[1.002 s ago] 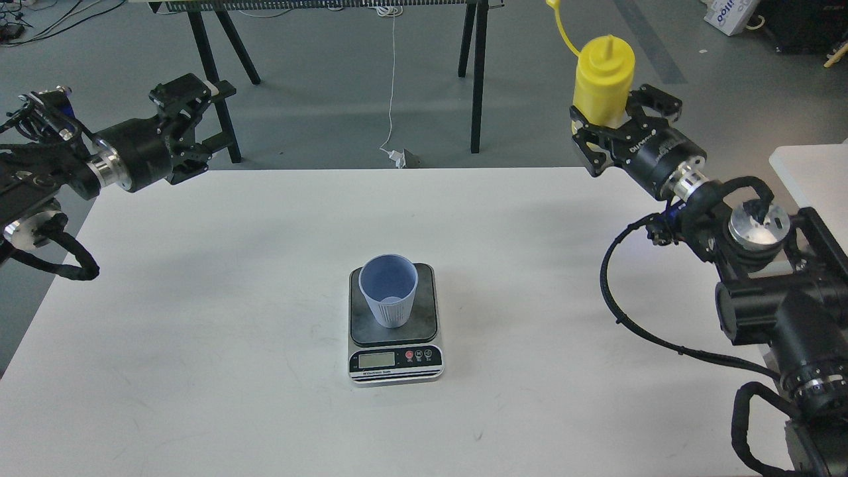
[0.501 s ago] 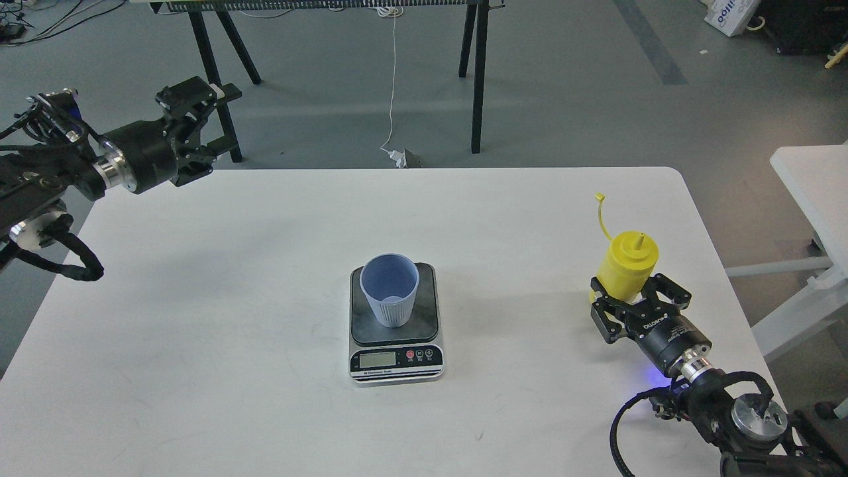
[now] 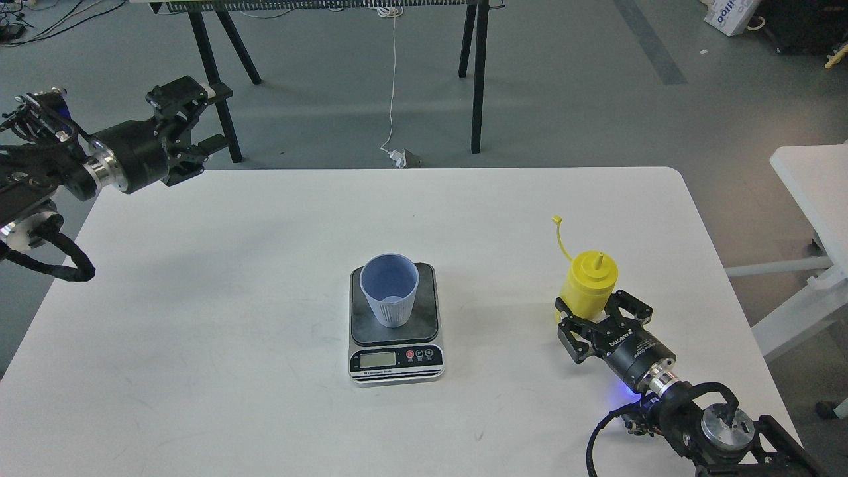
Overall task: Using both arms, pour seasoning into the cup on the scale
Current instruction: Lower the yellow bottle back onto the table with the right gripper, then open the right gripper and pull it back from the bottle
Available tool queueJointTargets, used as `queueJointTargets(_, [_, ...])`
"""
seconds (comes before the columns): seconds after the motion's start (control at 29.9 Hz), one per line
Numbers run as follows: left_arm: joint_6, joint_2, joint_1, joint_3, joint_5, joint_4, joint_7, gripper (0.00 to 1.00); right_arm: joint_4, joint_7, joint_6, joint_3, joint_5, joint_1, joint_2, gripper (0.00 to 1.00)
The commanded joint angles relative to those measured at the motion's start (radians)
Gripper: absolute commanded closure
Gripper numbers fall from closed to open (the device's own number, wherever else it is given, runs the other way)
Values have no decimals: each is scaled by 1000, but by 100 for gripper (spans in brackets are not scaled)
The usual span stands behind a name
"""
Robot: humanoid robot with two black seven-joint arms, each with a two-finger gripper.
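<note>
The light-blue cup (image 3: 389, 289) stands upright on the dark plate of the scale (image 3: 395, 328), near the middle of the white table. The yellow seasoning bottle (image 3: 587, 283) stands upright at the right, its nozzle up and its cap hanging off a thin tether (image 3: 562, 237). My right gripper (image 3: 596, 317) is opening around the bottle's lower part, one finger on each side. My left gripper (image 3: 180, 129) is open and empty. It hovers at the table's far left corner, well away from the cup.
The white table (image 3: 265, 278) has a rounded far right corner. A second white table (image 3: 811, 179) stands to the right, across a gap. Black trestle legs (image 3: 478, 73) and a hanging white cable (image 3: 392, 79) are behind the table.
My right gripper came down from high at the back right with the bottle, then shifted left toward the scale. The left gripper moved only slightly. Cup and scale stayed put.
</note>
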Motion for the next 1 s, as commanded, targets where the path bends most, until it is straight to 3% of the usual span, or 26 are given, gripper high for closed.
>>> queueJointTargets(0.0, [0,-1,0,0,0,0,0,1,8,0,0,-11,0,-6,0,20])
queueJointTargets(0.2, [0,-1,2,2,0,0,0,1,9,0,0,3,2,-16,-11,7])
queueJointTargets(0.57, [0,-1,2,2,0,0,0,1,19,0,0,8,15,-51,-51,6])
queueJointTargets(0.97, [0,-4,2,2,0,0,0,1,158,0,0,6,15,-158,-71,6])
